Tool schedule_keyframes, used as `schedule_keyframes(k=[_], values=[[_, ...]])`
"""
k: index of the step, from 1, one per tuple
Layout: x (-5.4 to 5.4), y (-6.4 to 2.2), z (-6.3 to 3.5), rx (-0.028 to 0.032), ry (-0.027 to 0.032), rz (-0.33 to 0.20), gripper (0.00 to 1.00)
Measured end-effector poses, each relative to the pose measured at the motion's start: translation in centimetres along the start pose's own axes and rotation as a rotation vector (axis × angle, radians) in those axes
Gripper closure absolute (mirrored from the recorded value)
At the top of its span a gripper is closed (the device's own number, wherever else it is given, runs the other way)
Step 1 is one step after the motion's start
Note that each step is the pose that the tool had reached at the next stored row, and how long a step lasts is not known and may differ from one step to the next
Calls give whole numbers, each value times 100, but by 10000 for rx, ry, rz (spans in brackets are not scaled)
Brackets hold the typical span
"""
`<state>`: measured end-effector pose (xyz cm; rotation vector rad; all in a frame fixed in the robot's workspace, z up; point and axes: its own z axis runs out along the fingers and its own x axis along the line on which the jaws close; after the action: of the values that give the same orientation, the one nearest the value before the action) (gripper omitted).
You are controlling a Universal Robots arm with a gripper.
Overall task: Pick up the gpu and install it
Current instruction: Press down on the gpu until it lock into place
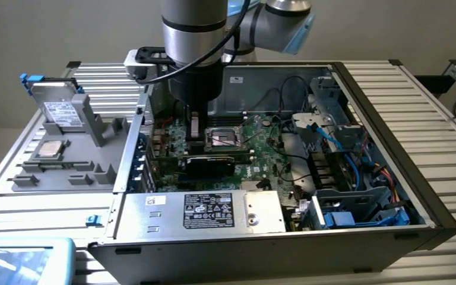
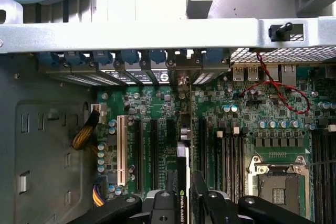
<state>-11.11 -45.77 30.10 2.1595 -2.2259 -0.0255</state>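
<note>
Exterior view: the arm descends at upper centre into the open computer case (image 1: pixel 418 196); the gpu (image 1: pixel 206 162) stands on edge at frame centre, on the motherboard (image 1: pixel 263 139).

Wrist view: the gripper (image 2: pixel 182 190) is closing on the gpu (image 2: pixel 181 174) (seen edge-on), which stands over an expansion slot (image 2: pixel 182 129) at lower centre.

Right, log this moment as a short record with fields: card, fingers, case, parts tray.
card: gpu standing on edge over the motherboard slots, between the fingers
fingers: closing around the gpu's upper edge
case: open computer case, empty CPU socket exposed
parts tray: grey tray outside the case, hard drive upright in it
</note>
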Motion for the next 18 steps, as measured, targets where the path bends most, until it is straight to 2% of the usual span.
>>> schedule_keyframes(k=[1,2,6,9,14,16,18], values=[[0,0,0,2,0,0,78],[0,0,-1,2,2,-1,88],[-5,55,16,29,29,1,88],[-16,99,44,124,35,6,88],[-40,150,82,343,34,19,88],[-47,151,107,378,30,27,88],[-48,151,136,380,34,40,88]])
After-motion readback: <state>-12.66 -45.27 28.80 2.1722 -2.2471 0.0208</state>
